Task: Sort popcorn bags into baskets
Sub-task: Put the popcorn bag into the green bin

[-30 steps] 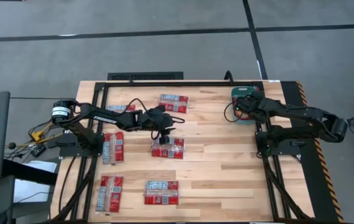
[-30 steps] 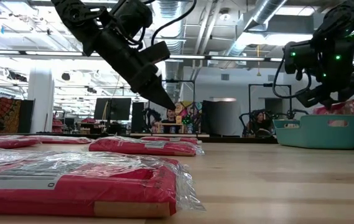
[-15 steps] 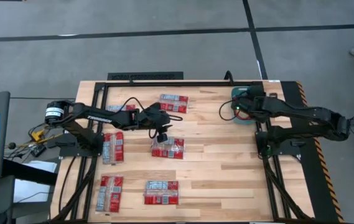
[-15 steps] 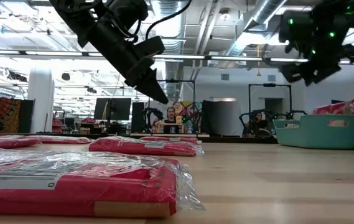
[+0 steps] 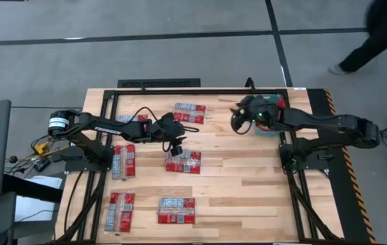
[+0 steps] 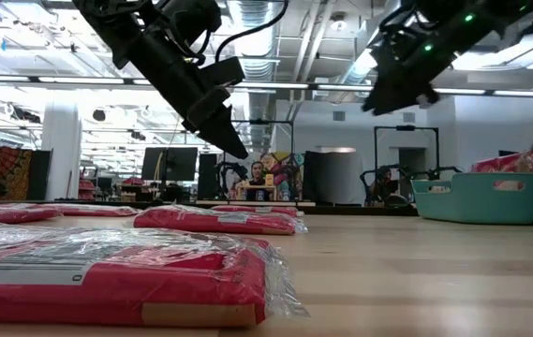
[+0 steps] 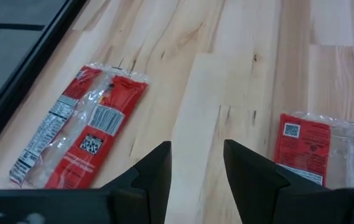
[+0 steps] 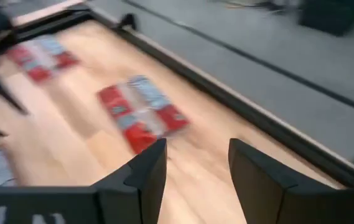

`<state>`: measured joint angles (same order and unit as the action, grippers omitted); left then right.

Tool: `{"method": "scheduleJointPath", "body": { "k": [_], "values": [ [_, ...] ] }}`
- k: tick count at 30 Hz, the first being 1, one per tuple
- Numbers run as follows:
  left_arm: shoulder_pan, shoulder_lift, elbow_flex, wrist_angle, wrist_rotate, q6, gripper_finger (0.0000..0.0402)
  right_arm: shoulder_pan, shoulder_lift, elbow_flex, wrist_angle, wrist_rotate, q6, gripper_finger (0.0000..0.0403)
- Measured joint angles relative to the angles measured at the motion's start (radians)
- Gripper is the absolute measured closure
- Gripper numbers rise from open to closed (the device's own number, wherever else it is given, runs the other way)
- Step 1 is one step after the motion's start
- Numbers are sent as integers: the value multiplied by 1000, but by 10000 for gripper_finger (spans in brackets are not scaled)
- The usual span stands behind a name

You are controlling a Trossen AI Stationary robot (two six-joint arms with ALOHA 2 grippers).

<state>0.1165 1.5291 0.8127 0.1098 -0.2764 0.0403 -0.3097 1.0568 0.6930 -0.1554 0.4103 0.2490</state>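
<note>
My left gripper point(image 5: 177, 145) hangs open and empty above a popcorn bag point(image 5: 183, 162); right gripper point(image 5: 237, 117), open, empty, beside the teal basket point(image 6: 477, 199)

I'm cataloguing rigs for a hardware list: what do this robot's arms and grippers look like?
Both arms are dark, slim and jointed, with looping black cables. The left arm has a white-banded elbow joint. The right arm shows green lights. The left gripper and right gripper each have two black, blunt, wedge-shaped fingers.

High cam looks straight down on whole light wooden plank table point(image 5: 247, 177); low cam level at tabletop, sharing it.
</note>
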Motion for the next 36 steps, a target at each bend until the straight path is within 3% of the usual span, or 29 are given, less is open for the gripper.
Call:
{"method": "scheduleJointPath", "body": {
  "k": [6,11,17,27,36],
  "values": [
    [-21,0,0,-3,3,-29,264,-13,180,-1,158,-132,-68,217],
    [-39,-16,-1,-52,3,-36,264,-13,320,48,207,-229,-96,186],
    [-41,-65,-1,-139,-19,-54,264,13,435,108,184,-237,-59,154],
    [-45,-70,-1,-145,-26,-54,264,18,447,121,174,-230,-98,172],
    [-47,-69,-1,-90,-7,-64,264,-31,552,127,296,-340,-63,168]
  ]
}}
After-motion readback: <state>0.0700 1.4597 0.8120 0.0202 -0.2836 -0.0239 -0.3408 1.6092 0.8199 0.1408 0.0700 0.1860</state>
